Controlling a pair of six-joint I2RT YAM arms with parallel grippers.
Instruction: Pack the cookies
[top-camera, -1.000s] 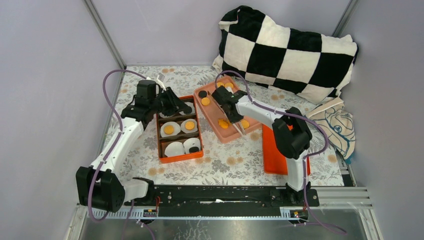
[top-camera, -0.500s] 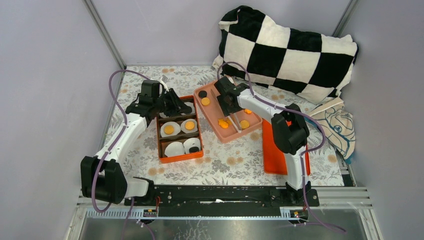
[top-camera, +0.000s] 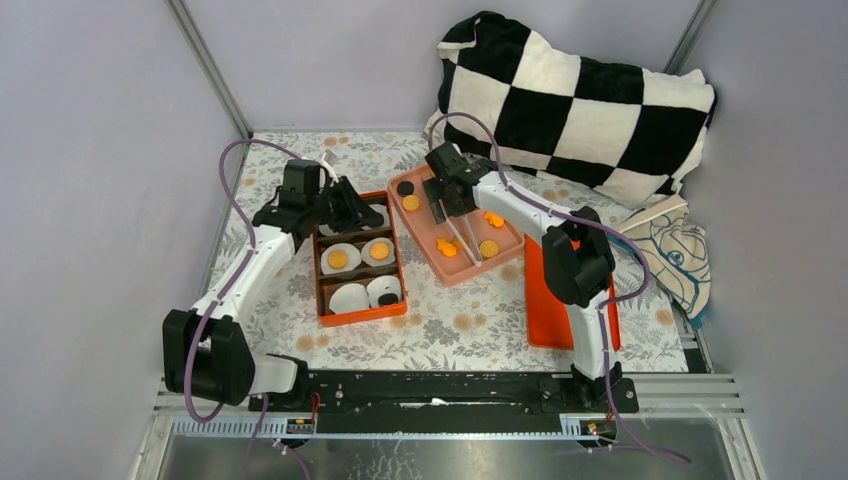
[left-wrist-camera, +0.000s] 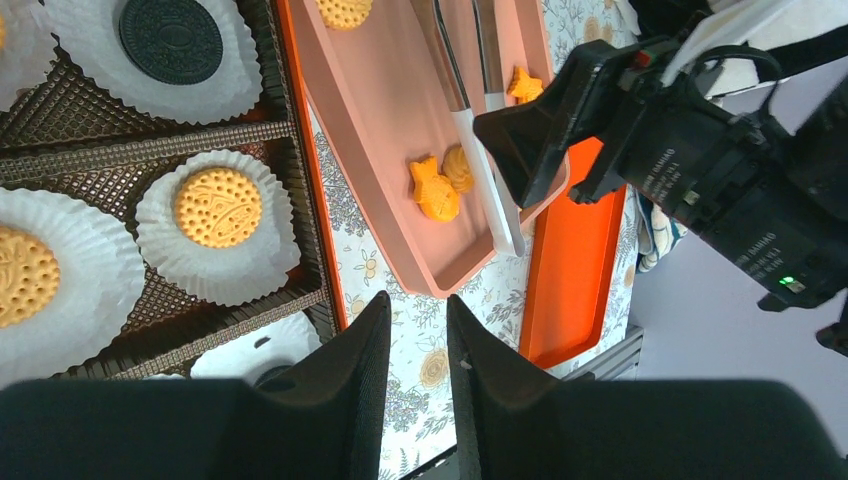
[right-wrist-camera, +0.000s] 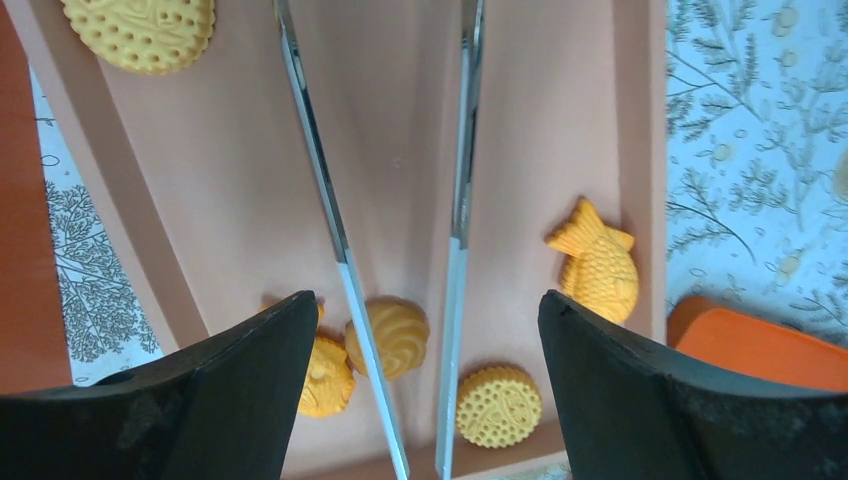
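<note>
The right gripper (right-wrist-camera: 420, 305) hung over the pink tray (right-wrist-camera: 250, 170) with its fingers spread wide. The tongs (right-wrist-camera: 320, 180) lay between them, long axis running top to bottom of the right wrist frame, along the tray. Contact with either finger could not be confirmed. Loose cookies (right-wrist-camera: 390, 335) lay at lower centre and right of that frame, beside the blades. The right arm was the nearer one.

The left gripper (left-wrist-camera: 418, 305), fingers narrowly parted and empty, hovered by the orange box (top-camera: 357, 316). Only the left wrist and overhead views showed cookies seated in paper cups (left-wrist-camera: 225, 280). Only the overhead view showed a black cookie (top-camera: 405, 187) at the tray's upper end.
</note>
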